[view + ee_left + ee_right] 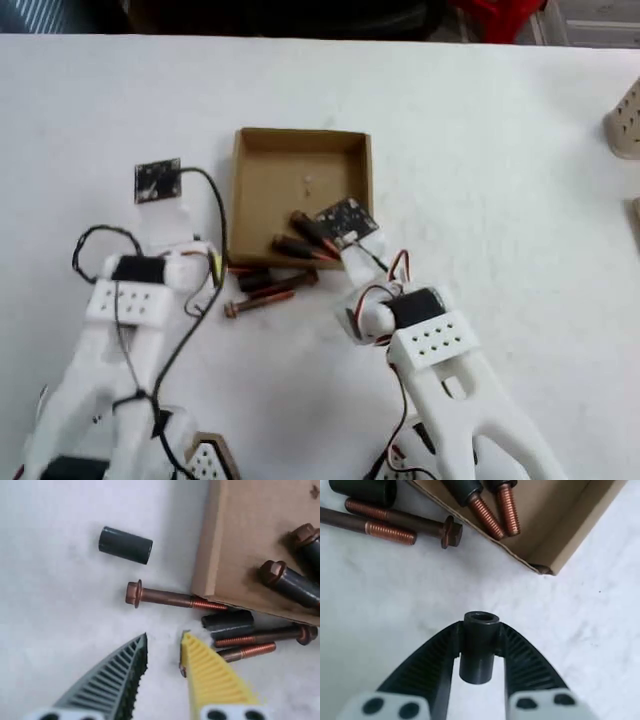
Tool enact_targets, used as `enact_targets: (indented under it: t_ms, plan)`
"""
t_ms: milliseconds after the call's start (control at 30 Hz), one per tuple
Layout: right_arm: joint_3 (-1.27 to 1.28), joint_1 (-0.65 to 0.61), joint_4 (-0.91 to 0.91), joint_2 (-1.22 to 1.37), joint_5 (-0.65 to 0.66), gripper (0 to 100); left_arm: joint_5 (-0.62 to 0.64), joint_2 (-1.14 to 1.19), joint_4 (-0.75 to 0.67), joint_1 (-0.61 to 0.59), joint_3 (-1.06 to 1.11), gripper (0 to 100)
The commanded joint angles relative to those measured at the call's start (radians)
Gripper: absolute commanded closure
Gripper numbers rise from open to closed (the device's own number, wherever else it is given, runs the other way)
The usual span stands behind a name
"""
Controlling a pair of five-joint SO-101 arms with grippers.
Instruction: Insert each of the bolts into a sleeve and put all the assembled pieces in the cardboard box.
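Observation:
My right gripper (479, 630) is shut on an upright black sleeve (479, 647), just off the near right corner of the cardboard box (560, 527). Two sleeved bolts (305, 238) lie in the box (300, 175) near its front wall. Beside the box's front left corner my left gripper (165, 639) stands open above the table. Ahead of its fingers a bare copper bolt (170, 598) lies with its threaded end against the box (240, 540). A loose black sleeve (125, 545) rests beyond it. A second sleeve (227, 624) and two more bolts (260, 636) lie along the box's front edge.
The loose bolts (262, 295) cluster between the two arms in front of the box. White tabletop stretches behind and to the right of the box. A pale object (625, 120) stands at the far right edge.

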Motion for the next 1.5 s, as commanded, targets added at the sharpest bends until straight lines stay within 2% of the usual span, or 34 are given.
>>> enact_targets:
  t_ms: [0,467,633,767,1133,1467]
  plan:
    - [-0.006,0.012,-0.016,-0.028,0.015,98.3,0.046,0.147,0.006,0.007,-0.118,82]
    - [-0.006,0.012,-0.016,-0.03,0.02,98.3,0.176,0.496,0.0,0.001,-0.324,82]
    - [0.023,0.008,-0.045,-0.036,0.1,98.3,0.215,0.605,0.0,-0.044,-0.41,81]
    - [0.026,0.007,-0.053,-0.036,0.109,98.3,0.218,0.628,0.0,-0.087,-0.433,82]
    - [0.026,0.002,-0.05,-0.035,0.109,98.3,0.221,0.639,-0.046,-0.081,-0.43,82]
    - [0.026,0.002,-0.048,-0.036,0.109,98.3,0.245,0.734,0.018,-0.087,-0.502,82]
